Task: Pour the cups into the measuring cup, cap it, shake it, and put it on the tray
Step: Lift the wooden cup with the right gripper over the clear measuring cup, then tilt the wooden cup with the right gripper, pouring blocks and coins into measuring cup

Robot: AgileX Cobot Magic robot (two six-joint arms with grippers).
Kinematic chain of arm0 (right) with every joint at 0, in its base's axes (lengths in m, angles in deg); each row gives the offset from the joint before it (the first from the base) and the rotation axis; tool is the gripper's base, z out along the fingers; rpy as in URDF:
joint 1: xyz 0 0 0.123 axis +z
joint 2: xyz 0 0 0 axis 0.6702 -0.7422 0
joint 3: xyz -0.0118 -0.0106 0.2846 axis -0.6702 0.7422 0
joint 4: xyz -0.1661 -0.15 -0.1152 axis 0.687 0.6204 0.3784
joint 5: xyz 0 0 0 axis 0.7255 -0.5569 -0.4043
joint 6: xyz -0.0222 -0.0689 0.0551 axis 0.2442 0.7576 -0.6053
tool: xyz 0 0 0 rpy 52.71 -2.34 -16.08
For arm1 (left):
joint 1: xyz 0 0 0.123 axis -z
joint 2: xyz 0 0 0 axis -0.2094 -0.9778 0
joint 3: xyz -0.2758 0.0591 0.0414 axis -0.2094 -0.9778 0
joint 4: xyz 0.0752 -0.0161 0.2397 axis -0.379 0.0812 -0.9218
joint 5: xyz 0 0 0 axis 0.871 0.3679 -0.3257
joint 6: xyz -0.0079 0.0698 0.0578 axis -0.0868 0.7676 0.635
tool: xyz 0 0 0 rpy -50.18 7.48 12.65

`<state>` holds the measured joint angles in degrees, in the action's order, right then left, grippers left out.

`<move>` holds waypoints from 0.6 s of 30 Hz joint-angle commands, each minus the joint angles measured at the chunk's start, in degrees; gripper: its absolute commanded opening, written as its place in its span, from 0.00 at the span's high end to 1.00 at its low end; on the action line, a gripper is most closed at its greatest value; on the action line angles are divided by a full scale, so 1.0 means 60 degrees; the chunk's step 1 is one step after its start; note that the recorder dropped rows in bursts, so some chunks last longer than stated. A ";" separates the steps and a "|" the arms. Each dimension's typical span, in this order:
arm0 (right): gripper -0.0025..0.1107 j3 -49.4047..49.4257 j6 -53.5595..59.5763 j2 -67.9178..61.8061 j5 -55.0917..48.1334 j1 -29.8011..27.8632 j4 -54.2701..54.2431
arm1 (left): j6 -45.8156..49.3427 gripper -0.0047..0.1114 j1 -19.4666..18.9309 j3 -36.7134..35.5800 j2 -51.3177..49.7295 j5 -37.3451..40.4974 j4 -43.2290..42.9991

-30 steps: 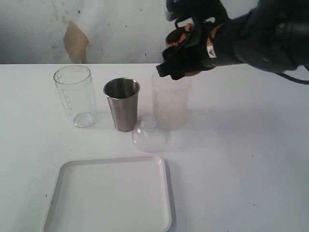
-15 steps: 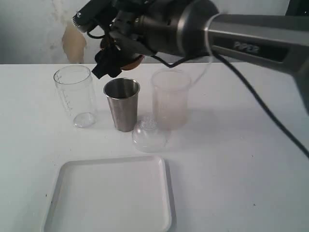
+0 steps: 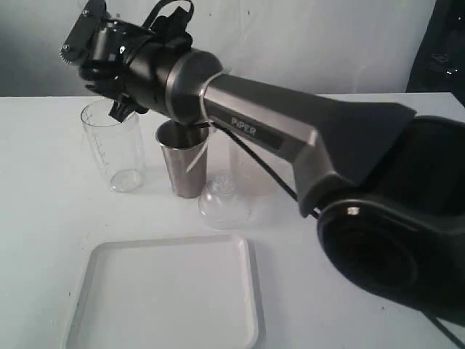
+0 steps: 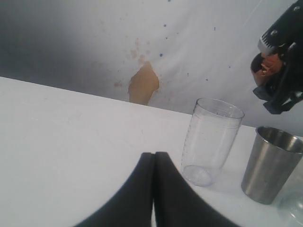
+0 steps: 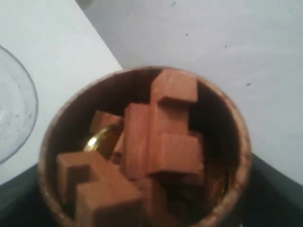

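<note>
Wooden cup [image 5: 239, 151], likely light, rigid and best gripped round its wall, is hanging in the grasp of the right gripper [image 4: 277, 78], upper right of the left wrist view, above and beside the measuring cup [image 4: 213, 137]; left gripper [image 4: 154, 189] is hovering clenched, empty.

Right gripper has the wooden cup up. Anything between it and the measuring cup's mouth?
Nothing visible. The measuring cup stands uncapped, mouth open, with the wooden cup in the air near it. The steel tumbler stands beside it, not over it; the clear domed lid lies on the table.
</note>
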<state>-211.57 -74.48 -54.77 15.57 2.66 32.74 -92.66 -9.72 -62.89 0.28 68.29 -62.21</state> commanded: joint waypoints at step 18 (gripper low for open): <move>0.98 -0.1047 0.1378 -0.1296 -0.0314 0.0504 0.3720 | -0.0003 0.96 0.0008 0.0021 0.0046 -0.0086 -0.0029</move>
<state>-217.17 -67.79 -63.15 13.51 5.72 52.83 -92.66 -9.72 -62.89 0.28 68.29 -62.21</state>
